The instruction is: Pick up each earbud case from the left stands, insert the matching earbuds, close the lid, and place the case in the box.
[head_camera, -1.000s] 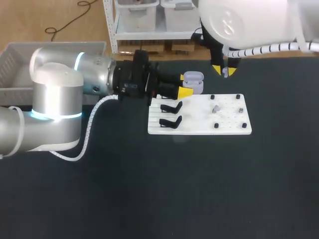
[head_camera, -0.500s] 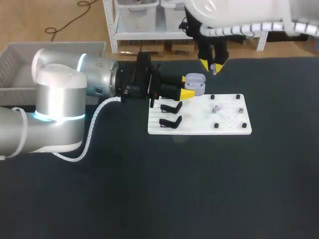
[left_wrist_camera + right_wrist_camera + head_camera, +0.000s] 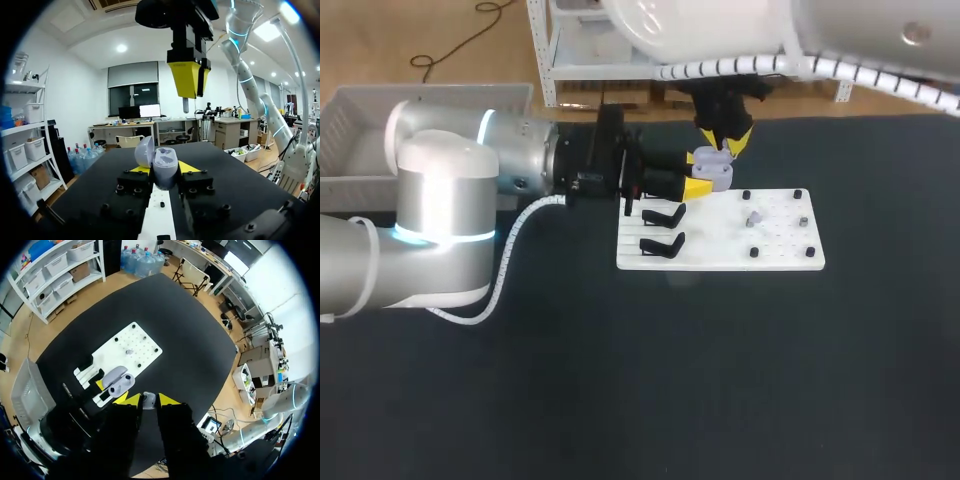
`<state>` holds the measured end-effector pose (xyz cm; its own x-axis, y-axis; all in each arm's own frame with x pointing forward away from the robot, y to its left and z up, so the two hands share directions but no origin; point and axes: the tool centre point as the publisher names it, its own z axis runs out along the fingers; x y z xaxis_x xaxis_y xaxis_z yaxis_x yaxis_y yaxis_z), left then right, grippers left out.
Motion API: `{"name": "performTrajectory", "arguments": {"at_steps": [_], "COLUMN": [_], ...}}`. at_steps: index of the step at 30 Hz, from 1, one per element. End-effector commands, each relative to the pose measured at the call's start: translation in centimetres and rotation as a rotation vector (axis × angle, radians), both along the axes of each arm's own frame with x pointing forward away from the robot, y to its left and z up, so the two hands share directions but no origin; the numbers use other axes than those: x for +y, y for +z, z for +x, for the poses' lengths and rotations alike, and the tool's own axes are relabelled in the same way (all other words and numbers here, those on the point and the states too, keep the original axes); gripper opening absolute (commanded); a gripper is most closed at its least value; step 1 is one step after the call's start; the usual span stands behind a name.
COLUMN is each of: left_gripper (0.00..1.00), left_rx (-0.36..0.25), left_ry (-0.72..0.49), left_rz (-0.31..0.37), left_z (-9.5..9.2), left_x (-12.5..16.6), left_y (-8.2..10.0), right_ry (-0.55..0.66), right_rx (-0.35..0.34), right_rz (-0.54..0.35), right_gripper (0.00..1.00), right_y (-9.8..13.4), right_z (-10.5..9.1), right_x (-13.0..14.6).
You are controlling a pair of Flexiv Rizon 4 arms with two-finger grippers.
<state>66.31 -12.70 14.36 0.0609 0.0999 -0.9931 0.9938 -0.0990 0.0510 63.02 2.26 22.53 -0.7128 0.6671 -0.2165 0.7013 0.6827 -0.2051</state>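
My left gripper (image 3: 696, 172) is shut on a lavender earbud case (image 3: 711, 167) with its lid open, held just past the middle of the white board's far edge. In the left wrist view the case (image 3: 164, 166) sits between the yellow fingertips (image 3: 188, 166). Directly above the case hangs my right gripper (image 3: 724, 142), shut on a small lavender earbud (image 3: 185, 105). In the right wrist view that earbud (image 3: 148, 400) is pinched between the tips, with the case (image 3: 119, 380) below. Another earbud (image 3: 754, 216) stands on the board.
Two black stands (image 3: 663, 215) (image 3: 662, 245) sit on the board's left end, and small black pegs (image 3: 797, 195) dot its right half. A pale plastic bin (image 3: 345, 135) stands at the table's far left, behind my left arm.
My right gripper has swung left with the earbud, from beyond the board's far edge to right above the open case. The left gripper and case stayed put.
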Motion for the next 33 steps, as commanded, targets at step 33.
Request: {"name": "performTrajectory", "arguments": {"at_steps": [33], "left_gripper": [0.00], "left_rx": [-0.003], "left_ry": [0.006], "left_rz": [-0.002], "left_z": [-0.2], "left_x": [0.0], "left_y": [-0.1], "right_ry": [0.033], "right_rx": [-0.017], "right_rz": [-0.011], "right_gripper": [0.00], "right_y": [-2.8], "right_z": [1.5], "right_x": [1.3]}}
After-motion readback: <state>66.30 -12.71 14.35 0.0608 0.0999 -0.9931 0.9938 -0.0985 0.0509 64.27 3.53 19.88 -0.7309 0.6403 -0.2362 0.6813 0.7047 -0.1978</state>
